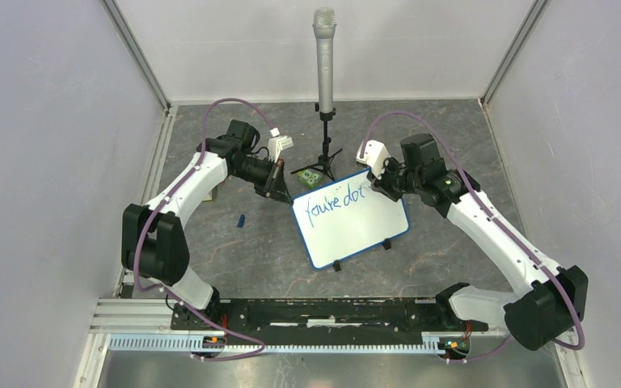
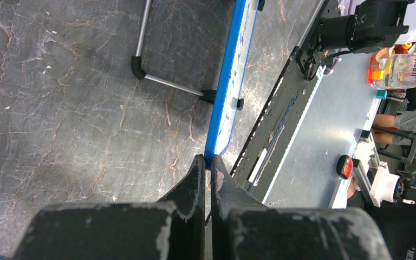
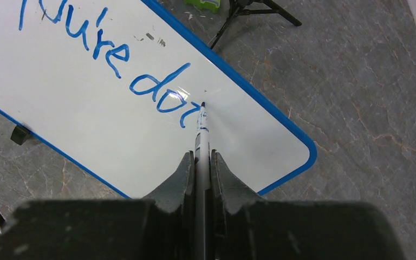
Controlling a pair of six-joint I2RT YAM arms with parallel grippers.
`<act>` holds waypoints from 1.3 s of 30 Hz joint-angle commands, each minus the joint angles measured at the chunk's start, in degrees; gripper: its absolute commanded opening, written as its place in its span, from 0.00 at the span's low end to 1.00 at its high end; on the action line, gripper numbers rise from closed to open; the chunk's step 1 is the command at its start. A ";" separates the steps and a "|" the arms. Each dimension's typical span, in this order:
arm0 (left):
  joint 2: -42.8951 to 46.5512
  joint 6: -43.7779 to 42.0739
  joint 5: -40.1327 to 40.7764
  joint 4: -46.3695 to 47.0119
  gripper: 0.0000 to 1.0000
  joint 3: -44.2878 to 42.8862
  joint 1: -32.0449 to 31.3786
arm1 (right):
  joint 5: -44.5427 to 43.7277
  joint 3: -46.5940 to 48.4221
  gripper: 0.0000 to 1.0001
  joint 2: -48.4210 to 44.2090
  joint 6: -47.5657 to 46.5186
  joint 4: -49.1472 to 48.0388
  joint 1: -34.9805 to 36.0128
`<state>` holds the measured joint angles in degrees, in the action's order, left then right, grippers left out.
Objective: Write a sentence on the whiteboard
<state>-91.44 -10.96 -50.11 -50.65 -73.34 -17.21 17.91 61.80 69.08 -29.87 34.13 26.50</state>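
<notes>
Right hand [image 3: 199,158] pinches marker [image 3: 202,130]; only left wrist view shows left hand [image 2: 208,162] pinching whiteboard [image 2: 225,92] edge.

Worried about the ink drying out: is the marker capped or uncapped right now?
Uncapped: the marker in the right gripper shows its bare dark tip, pointed at the whiteboard beside the unfinished blue sentence.

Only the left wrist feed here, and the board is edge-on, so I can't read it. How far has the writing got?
Observer: The sentence reads "You're do" plus one further stroke, in blue on the whiteboard.
Operator: Who has the pen?
Observer: The right end effector is shut on the marker, tip at that last stroke.
Operator: Room left on that line?
Observer: Some bare white lies past the tip before the rounded corner.
</notes>
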 commanded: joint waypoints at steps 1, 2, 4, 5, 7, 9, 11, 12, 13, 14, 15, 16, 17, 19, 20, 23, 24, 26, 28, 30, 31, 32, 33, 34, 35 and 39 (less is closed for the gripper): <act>2.07 -2.83 -1.05 -0.48 0.03 0.57 -0.01 | -0.12 1.69 0.00 0.49 0.42 -2.81 -0.09; 2.06 -2.80 -0.96 -0.43 0.02 0.57 -0.01 | -0.07 1.43 0.00 0.61 0.47 -2.92 -0.07; 2.02 -2.82 -0.96 -0.41 0.02 0.48 -0.01 | -0.29 0.94 0.00 0.73 0.34 -2.93 -0.06; 1.97 -2.89 -0.96 -0.41 0.03 0.48 0.00 | -0.39 0.70 0.00 0.71 0.30 -2.80 -0.06; 1.84 -2.86 -0.87 -0.48 0.02 0.48 0.03 | -0.42 0.51 0.00 0.51 0.09 -2.34 -0.05; 1.83 -2.92 -0.78 -0.41 0.02 0.39 -0.01 | -0.24 0.48 0.00 0.15 -0.10 -1.61 -0.04; 1.76 -2.89 -0.79 -0.41 0.02 0.39 -0.01 | -0.11 0.66 0.00 -0.53 -0.26 -0.88 -0.08; 1.76 -2.91 -0.87 -0.41 0.02 0.28 -0.01 | -0.08 0.82 0.00 -1.04 -0.41 -0.59 -0.05; 1.77 -2.91 -0.87 -0.45 0.02 0.30 -0.01 | -0.16 0.90 0.00 -1.45 -0.45 -0.19 -0.09; 1.78 -2.92 -0.89 -0.41 0.02 0.30 0.05 | -0.41 1.02 0.00 -2.02 -0.58 0.28 -0.13; 1.79 -2.90 -0.88 -0.43 0.03 0.16 -0.01 | -0.72 1.04 0.00 -2.47 -0.74 0.52 -0.11; 1.77 -2.91 -0.86 -0.46 0.02 0.21 0.02 | -1.13 0.87 0.00 -2.83 -0.88 0.75 -0.13; 1.72 -2.88 -0.96 -0.46 0.02 0.15 -0.01 | -1.52 0.67 0.00 -3.04 -1.05 0.85 -0.10; 1.60 -2.77 -1.07 -0.47 0.03 0.08 0.01 | -1.96 0.12 0.00 -3.25 -1.29 0.77 -0.18; 1.57 -2.77 -1.09 -0.43 0.03 0.10 -0.01 | -2.00 -0.17 0.00 -3.30 -1.31 0.61 -0.18; 1.69 -2.82 -0.97 -0.42 0.03 0.13 -0.01 | -1.79 -0.54 0.00 -2.94 -1.24 0.11 -0.12; 1.75 -2.79 -0.96 -0.41 0.03 0.12 -0.01 | -1.73 -0.61 0.00 -2.73 -1.24 -0.09 -0.14; 1.87 -2.74 -1.01 -0.48 0.03 0.06 -0.01 | -1.65 -0.70 0.00 -2.33 -1.16 -0.53 -0.13; 1.85 -2.74 -0.96 -0.43 0.03 0.08 -0.01 | -1.47 -0.59 0.00 -2.02 -1.02 -0.94 -0.09; 1.87 -2.70 -0.88 -0.41 0.02 0.15 -0.01 | -1.50 -0.63 0.00 -1.68 -1.07 -1.15 -0.13; 1.89 -2.71 -0.87 -0.45 0.02 0.20 -0.01 | -1.46 -0.77 0.00 -1.50 -1.02 -1.20 -0.14; 1.86 -2.74 -0.87 -0.41 0.02 0.19 -0.01 | -1.53 -1.13 0.00 -1.36 -1.16 -1.38 -0.11; 1.87 -2.77 -0.91 -0.48 0.02 0.22 0.04 | -1.60 -1.44 0.00 -1.24 -1.11 -1.56 -0.10; 1.83 -2.81 -0.89 -0.41 0.03 0.21 0.03 | -1.73 -1.88 0.00 -1.22 -1.16 -1.69 -0.13; 1.72 -2.86 -0.94 -0.42 0.03 0.18 -0.01 | -1.73 -2.20 0.00 -1.10 -1.15 -1.78 -0.13; 1.58 -2.96 -0.87 -0.41 0.03 0.30 -0.01 | -2.19 -3.58 0.00 -1.55 -1.11 -2.05 -0.13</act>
<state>-91.22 -10.96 -50.11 -50.63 -73.12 -17.21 16.40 59.51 67.61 -30.37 33.87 26.50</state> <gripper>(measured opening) 0.046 0.153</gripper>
